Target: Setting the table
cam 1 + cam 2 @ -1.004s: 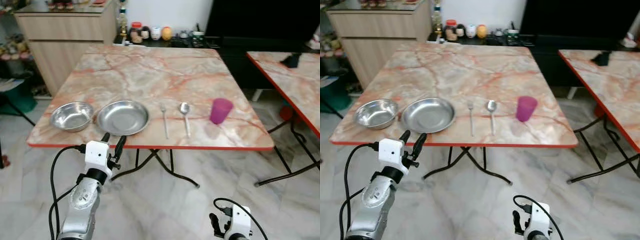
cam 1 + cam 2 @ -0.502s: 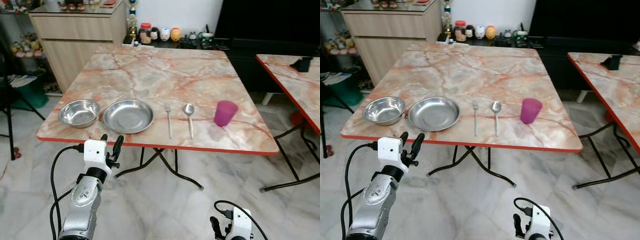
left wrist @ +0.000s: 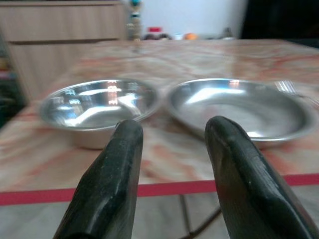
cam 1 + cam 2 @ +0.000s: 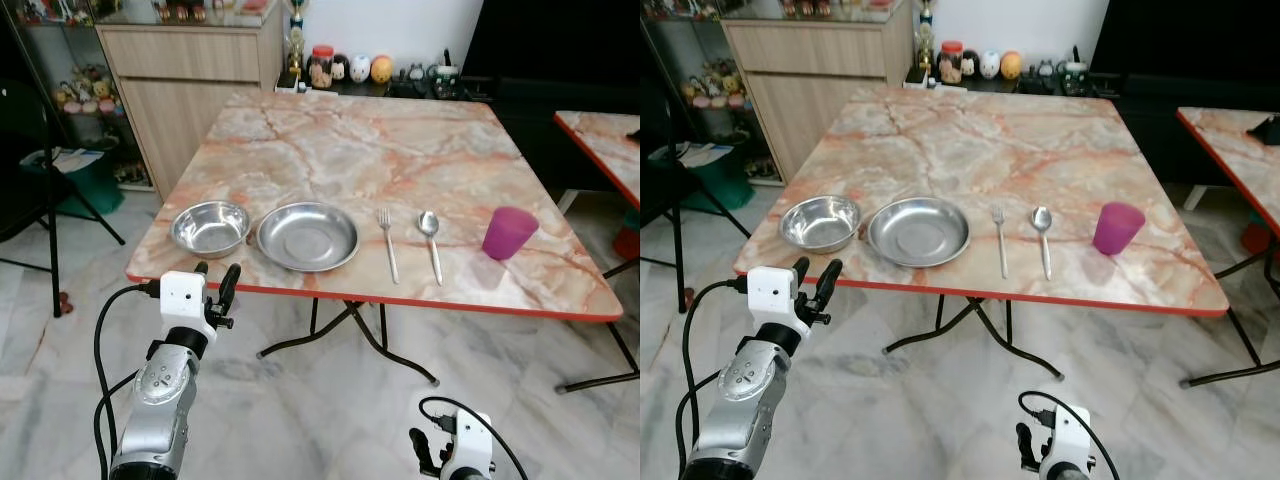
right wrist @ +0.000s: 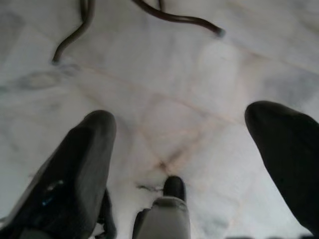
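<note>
- The left pincer (image 4: 214, 274) hovers just short of the worktop (image 4: 330, 140) near edge, released, its two black fingers (image 3: 114, 169) parted and holding nothing.
- From that pincer the steel bowl (image 4: 210, 226) lies at 12 o'clock, just over the red rim; the steel plate (image 4: 306, 236) sits touching or nearly touching it, at about 1 o'clock.
- Further along the row lie the fork (image 4: 387, 243) and spoon (image 4: 431, 243), long axes running 12-to-6, then the purple cup (image 4: 508, 232), farthest from the left arm.
- The right pincer (image 5: 184, 149) hangs low over the floor, fingers spread and empty, so the left arm is nearer the bowl.
- Compared with a second ago, the whole scene has slid rightward and the worktop looks about as far away: the camera moved, and the tableware keeps its arrangement.
</note>
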{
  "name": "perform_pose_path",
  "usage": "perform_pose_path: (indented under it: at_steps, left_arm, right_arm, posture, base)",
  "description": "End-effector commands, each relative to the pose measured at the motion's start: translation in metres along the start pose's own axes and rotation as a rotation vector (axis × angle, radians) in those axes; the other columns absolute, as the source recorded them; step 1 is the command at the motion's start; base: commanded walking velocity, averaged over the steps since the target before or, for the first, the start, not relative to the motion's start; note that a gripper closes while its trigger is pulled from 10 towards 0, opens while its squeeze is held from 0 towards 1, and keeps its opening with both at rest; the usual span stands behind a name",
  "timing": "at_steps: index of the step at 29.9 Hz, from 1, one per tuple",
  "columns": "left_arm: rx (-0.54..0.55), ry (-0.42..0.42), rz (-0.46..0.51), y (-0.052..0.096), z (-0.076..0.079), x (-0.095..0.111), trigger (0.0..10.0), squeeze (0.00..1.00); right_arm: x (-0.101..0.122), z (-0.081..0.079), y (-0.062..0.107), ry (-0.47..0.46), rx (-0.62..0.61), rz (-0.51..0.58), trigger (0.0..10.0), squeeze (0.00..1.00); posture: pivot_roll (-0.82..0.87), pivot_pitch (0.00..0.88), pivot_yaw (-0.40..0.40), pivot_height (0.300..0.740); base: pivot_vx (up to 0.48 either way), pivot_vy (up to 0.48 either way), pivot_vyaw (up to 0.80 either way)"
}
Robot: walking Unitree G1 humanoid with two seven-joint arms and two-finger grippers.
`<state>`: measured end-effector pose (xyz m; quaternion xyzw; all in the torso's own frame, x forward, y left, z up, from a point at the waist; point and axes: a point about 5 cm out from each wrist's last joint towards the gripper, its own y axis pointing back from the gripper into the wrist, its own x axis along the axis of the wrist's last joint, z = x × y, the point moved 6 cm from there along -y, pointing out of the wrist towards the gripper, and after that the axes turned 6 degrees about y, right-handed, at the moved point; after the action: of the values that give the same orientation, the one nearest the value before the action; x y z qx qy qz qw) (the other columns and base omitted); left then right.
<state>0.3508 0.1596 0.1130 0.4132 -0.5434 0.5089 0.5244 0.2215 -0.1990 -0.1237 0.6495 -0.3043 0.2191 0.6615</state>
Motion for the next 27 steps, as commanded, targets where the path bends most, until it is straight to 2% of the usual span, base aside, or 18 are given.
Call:
perform_pose_path:
  at_steps: [1, 15, 27]
  left_arm:
    - [-0.030, -0.006, 0.011, -0.002, 0.008, 0.004, 10.0, 0.00]
    - [-0.079, 0.039, 0.036, -0.004, 0.023, 0.013, 10.0, 0.00]
    - [-0.085, 0.045, 0.038, -0.006, 0.023, 0.017, 10.0, 0.00]
  right_arm:
    - [0.000, 0.004, 0.000, 0.000, -0.010, -0.002, 10.0, 0.00]
    - [0.002, 0.004, 0.000, -0.005, -0.012, -0.001, 10.0, 0.00]
    - [0.002, 0.002, -0.001, -0.005, -0.008, 0.000, 10.0, 0.00]
  posture:
    - [0.08, 0.000, -0.053, 0.740]
    - [0.08, 0.000, -0.054, 0.740]
    - [0.08, 0.000, -0.049, 0.740]
  base:
    - [0.000, 0.000, 0.00]
    - [0.000, 0.000, 0.00]
    - [0.000, 0.000, 0.00]
